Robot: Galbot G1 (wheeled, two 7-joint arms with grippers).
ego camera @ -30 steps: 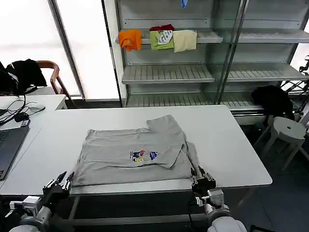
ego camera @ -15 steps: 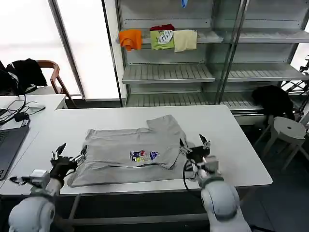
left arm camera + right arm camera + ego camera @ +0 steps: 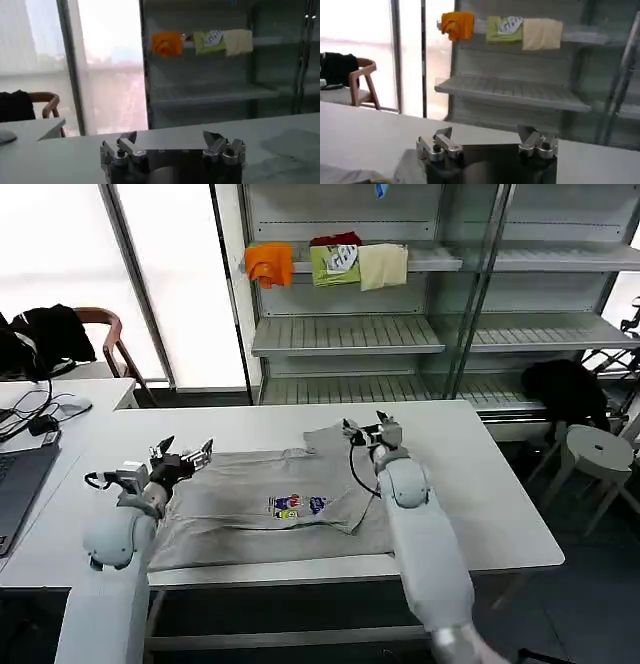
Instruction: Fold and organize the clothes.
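A light grey short-sleeved shirt (image 3: 260,509) with a small multicolour chest print lies partly folded on the white table (image 3: 480,484). One sleeve sticks out at its far right corner. My left gripper (image 3: 186,452) hovers open over the shirt's far left corner, nothing between its fingers. My right gripper (image 3: 367,429) hovers open just above the far right sleeve. In the left wrist view the left gripper (image 3: 170,139) is open over the bare table, with grey cloth (image 3: 292,142) off to one side. In the right wrist view the right gripper (image 3: 486,132) is open, with a fold of shirt (image 3: 345,175) beside it.
Behind the table stands a metal shelf unit (image 3: 350,334) with orange (image 3: 270,264), green (image 3: 336,264) and cream (image 3: 383,266) garments hung on it. A chair with black clothing (image 3: 50,334) and a laptop (image 3: 15,484) are at the left, a round stool (image 3: 598,449) at the right.
Both grippers have travelled from the table's near edge, along the shirt's sides, up to its far corners. The shirt lies much as before.
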